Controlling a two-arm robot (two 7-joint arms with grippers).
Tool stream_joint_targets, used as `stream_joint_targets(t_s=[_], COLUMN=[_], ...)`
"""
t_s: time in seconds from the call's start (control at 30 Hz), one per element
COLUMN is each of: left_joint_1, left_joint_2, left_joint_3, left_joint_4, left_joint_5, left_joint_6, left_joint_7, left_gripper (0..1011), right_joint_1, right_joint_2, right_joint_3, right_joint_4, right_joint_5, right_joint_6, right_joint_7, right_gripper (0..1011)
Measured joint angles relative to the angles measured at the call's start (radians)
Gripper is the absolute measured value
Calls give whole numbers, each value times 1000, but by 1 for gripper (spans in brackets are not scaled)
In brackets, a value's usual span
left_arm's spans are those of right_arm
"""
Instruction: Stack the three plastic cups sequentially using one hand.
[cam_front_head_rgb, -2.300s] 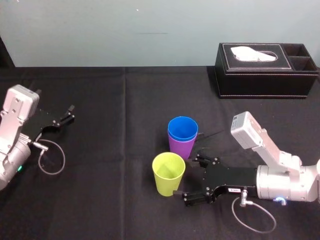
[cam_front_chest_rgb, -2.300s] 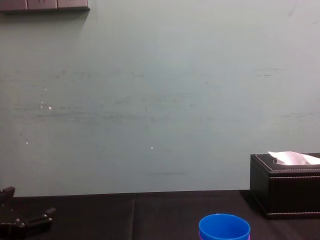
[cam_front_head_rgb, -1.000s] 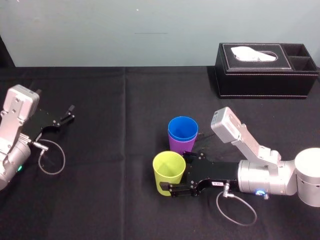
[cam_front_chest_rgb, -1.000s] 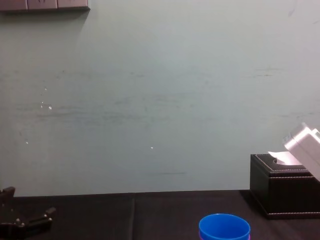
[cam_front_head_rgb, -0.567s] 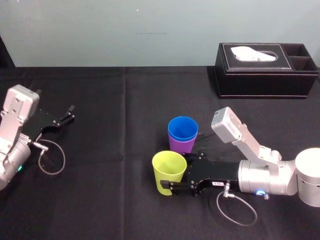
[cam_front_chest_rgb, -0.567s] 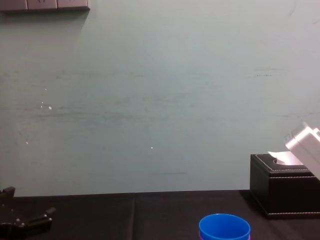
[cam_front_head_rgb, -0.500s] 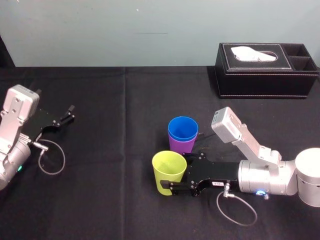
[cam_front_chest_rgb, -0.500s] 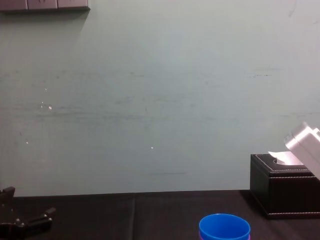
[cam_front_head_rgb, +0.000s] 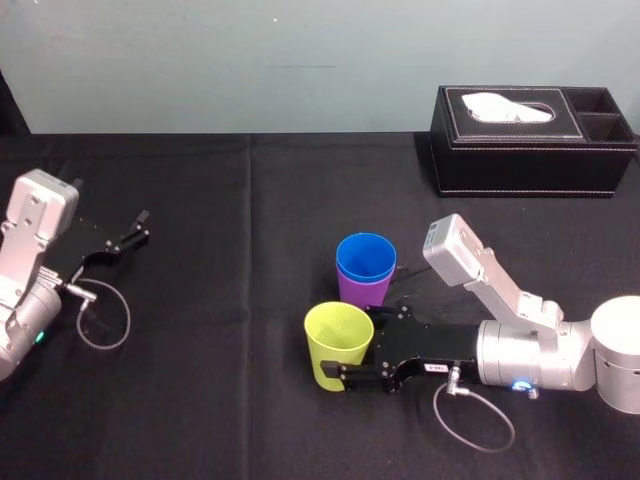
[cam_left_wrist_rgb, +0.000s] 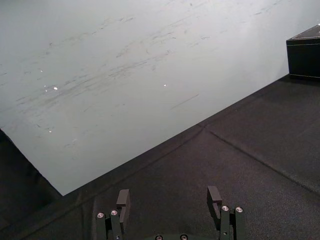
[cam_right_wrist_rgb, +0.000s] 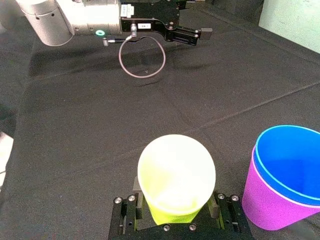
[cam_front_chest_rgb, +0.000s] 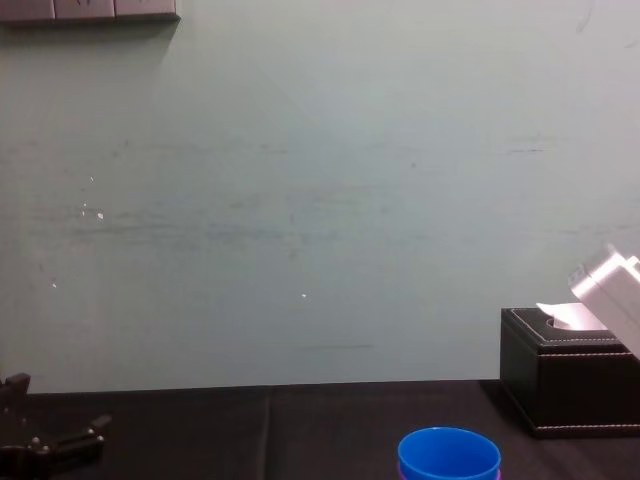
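The yellow-green cup (cam_front_head_rgb: 338, 343) stands upright on the black table, just in front of the blue cup (cam_front_head_rgb: 365, 257), which sits nested inside the purple cup (cam_front_head_rgb: 364, 291). My right gripper (cam_front_head_rgb: 350, 346) reaches in from the right at table level and is shut on the yellow-green cup. In the right wrist view both fingers (cam_right_wrist_rgb: 218, 205) press against the sides of the yellow-green cup (cam_right_wrist_rgb: 176, 175), with the blue cup (cam_right_wrist_rgb: 292, 160) in the purple cup (cam_right_wrist_rgb: 272, 206) close beside. My left gripper (cam_front_head_rgb: 130, 236) rests open at the far left, and its fingers (cam_left_wrist_rgb: 214, 196) stand wide apart.
A black tissue box (cam_front_head_rgb: 530, 140) stands at the back right by the wall. The table (cam_front_head_rgb: 240, 400) is covered with black cloth. The blue cup's rim (cam_front_chest_rgb: 448, 455) shows at the lower edge of the chest view, with the tissue box (cam_front_chest_rgb: 570, 385) to its right.
My right arm slid left until its fingers straddled the yellow-green cup, then they closed on it. The cups and my left arm have stayed in place.
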Motion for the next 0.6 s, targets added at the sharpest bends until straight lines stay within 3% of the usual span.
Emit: stream_joint_targets(t_s=[0.27,0.6], left_joint_1=[0,0], left_joint_2=[0,0], left_joint_3=[0,0], left_joint_4=[0,0], left_joint_5=[0,0], left_joint_6=[0,0], left_joint_7=[0,0], left_gripper=[1011,1011], right_joint_1=[-2,-9], right_joint_2=[18,78], right_joint_3=[8,39], right_joint_4=[-32,-134], right_joint_5=[23,88], right_joint_6=[9,43], right_joint_7=[21,30], right_gripper=[722,722])
